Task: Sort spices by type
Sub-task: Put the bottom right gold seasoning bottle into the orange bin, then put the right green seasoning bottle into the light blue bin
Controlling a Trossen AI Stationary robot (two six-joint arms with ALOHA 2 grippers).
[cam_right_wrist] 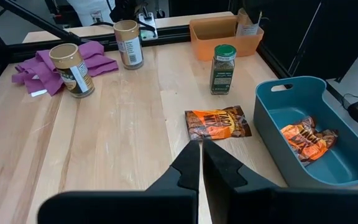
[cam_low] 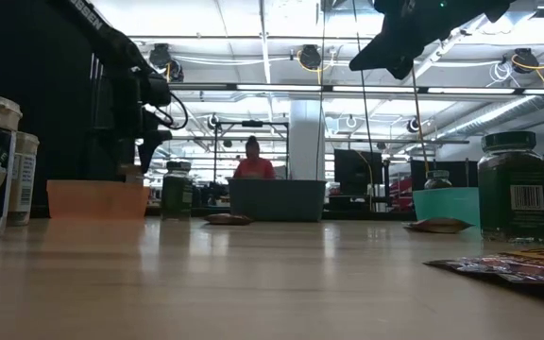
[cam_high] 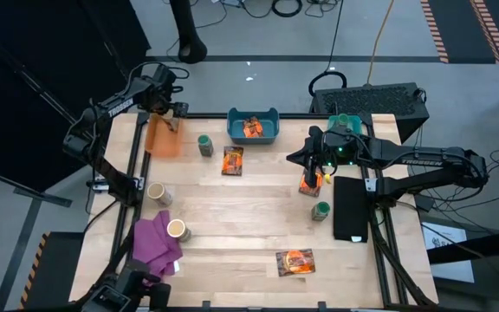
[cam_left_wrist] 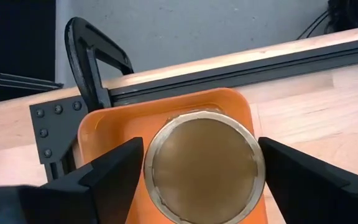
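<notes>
A tan jar with a cream top (cam_left_wrist: 204,168) stands in the orange bin (cam_left_wrist: 104,134) at the table's far left corner. My left gripper (cam_left_wrist: 202,146) points down over it, open, one finger on each side of the jar. My right gripper (cam_right_wrist: 201,163) hangs shut and bare above the table's right half, aimed at an orange packet (cam_right_wrist: 218,123) lying flat. Beside that packet stands a green jar (cam_right_wrist: 223,68). Two tan jars (cam_high: 158,192) (cam_high: 177,230) stand by the purple cloth (cam_high: 156,243). Another green jar (cam_high: 320,211) and two packets (cam_high: 310,184) (cam_high: 294,262) are on the right. My left gripper comes from above, and its fingers (cam_left_wrist: 120,168) stand close against the tan jar's two sides near its top rim (cam_left_wrist: 151,146). Whether they touch the jar, I cannot tell. The jar stands upright inside the orange bin.
The blue bin (cam_high: 253,126) at the far middle holds an orange packet. A teal bin (cam_low: 447,203) sits at the far right, partly under my right arm. A black pad (cam_high: 350,208) lies along the right edge. Bare wood stretches across the table's middle.
</notes>
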